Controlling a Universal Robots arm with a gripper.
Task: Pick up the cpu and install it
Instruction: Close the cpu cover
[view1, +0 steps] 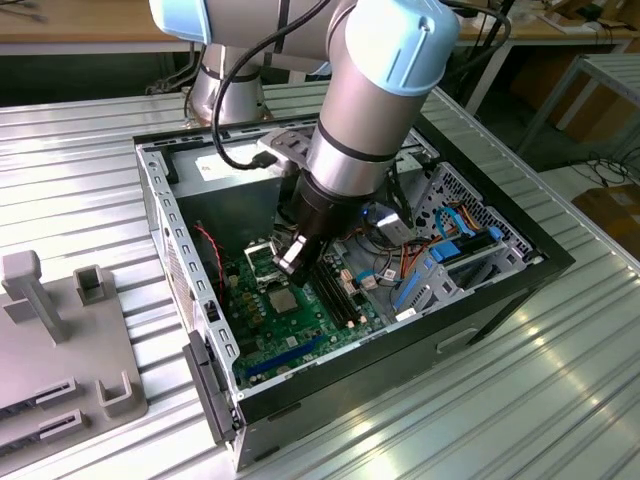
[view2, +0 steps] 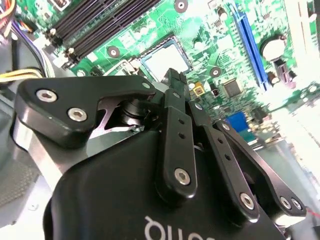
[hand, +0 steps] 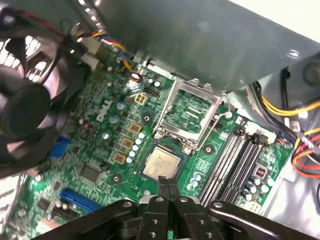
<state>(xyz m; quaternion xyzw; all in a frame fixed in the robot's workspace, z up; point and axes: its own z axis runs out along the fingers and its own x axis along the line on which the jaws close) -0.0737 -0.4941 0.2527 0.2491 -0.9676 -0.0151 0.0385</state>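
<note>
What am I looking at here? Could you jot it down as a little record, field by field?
Setting: open computer case lying on a ribbed metal table
Machine: one robot arm reaching down into the case
Tool: fingers together, just above the board
Cpu: pale square chip lying flat in its socket on the green board
Socket frame: swung open, beside the cpu
Nearby: black fan, memory slots

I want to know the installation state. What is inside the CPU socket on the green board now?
The cpu lies flat in the socket, pale face up, with the retention frame swung open beside it. The gripper hangs just over it, fingers together. The contacts underneath the chip are covered.
</note>
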